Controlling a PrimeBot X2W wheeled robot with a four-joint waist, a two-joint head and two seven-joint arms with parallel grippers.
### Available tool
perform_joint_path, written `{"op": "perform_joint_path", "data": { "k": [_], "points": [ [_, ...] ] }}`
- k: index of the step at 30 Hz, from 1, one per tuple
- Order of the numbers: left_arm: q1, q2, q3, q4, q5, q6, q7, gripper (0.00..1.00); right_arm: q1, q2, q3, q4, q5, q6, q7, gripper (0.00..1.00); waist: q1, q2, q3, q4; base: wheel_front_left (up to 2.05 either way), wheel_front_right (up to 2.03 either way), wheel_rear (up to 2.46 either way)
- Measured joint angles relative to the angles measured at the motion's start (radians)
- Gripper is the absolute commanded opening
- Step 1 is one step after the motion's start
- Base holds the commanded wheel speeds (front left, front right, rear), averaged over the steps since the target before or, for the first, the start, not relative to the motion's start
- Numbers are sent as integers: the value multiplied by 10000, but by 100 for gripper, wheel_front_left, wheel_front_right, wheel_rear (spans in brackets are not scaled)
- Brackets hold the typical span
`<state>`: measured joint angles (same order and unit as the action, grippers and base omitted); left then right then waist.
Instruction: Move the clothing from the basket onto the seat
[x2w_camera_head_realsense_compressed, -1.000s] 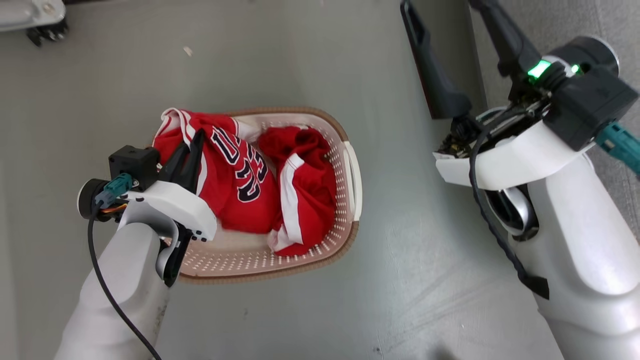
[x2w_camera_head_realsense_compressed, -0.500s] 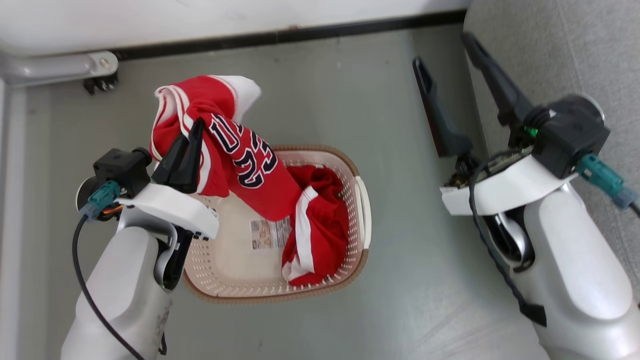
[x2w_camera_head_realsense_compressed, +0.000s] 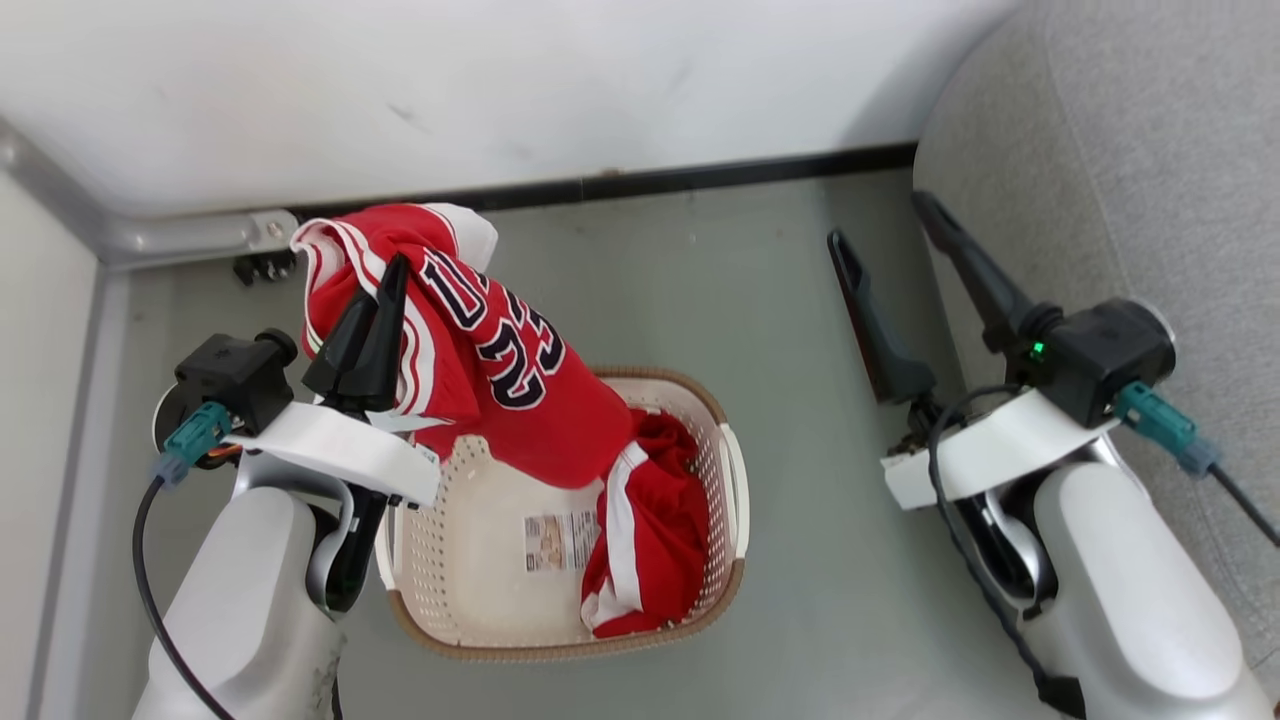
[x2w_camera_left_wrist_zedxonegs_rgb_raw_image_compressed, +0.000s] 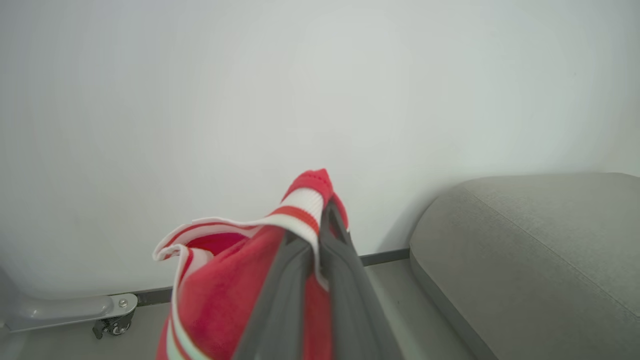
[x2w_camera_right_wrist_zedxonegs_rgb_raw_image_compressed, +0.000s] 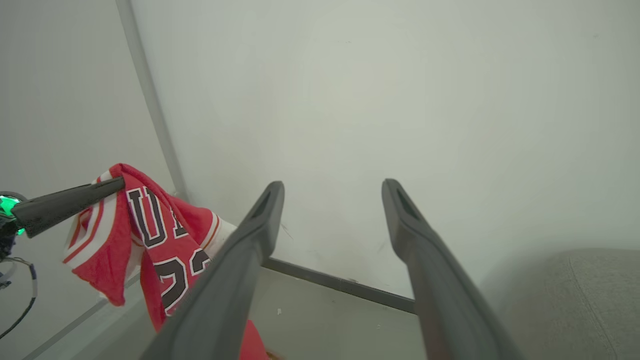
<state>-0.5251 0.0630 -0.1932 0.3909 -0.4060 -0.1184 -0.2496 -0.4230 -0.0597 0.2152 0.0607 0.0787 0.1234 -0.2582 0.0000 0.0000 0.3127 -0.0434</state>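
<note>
While the left fingers (x2w_camera_head_realsense_compressed: 385, 310) press together on a bunched fold of the red jersey (x2w_camera_head_realsense_compressed: 520, 410), its striped trim pokes out past their tips in the left wrist view. The rest of the cloth drapes down to the right of them. The left forearm rises from the lower left of the head view, with the wrist cocked so the fingers point up toward the wall (x2w_camera_head_realsense_compressed: 500, 90). The jersey hangs above the far left corner of the basket (x2w_camera_head_realsense_compressed: 737, 480), with its lower hem over the basket's inside. Whether that hem touches the shorts (x2w_camera_head_realsense_compressed: 655, 510) cannot be told. The shorts lie crumpled against the basket's right wall, white stripe showing, and a sticker label (x2w_camera_head_realsense_compressed: 560, 540) shows on the bare bottom beside them. The left wrist covers the basket's far left rim.

The right fingers (x2w_camera_head_realsense_compressed: 872, 320) stand wide apart and hold nothing. They point the same way as the left, raised over the floor (x2w_camera_head_realsense_compressed: 700, 270) between the basket and the sofa (x2w_camera_head_realsense_compressed: 1120, 180). One of them overlaps the sofa's rounded edge in the head view. The grey seat is cut off at that view's right edge. Open floor lies between the basket's right handle and the sofa. A dark skirting strip (x2w_camera_head_realsense_compressed: 700, 180) runs along the foot of the wall. A grey metal bracket with a caster (x2w_camera_head_realsense_compressed: 250, 245) sits at the floor's far left corner, partly behind the jersey.
</note>
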Motion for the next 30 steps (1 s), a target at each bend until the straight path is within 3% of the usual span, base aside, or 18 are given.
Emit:
{"op": "perform_joint_path", "data": {
  "k": [30],
  "points": [
    [653, -8, 144, -1789, 50, 282, -12, 0, 1578, 15, 984, 832, 182, 2, 2, 100, 0, 0, -2173, -30, 0, 0, 0]
  ]
}}
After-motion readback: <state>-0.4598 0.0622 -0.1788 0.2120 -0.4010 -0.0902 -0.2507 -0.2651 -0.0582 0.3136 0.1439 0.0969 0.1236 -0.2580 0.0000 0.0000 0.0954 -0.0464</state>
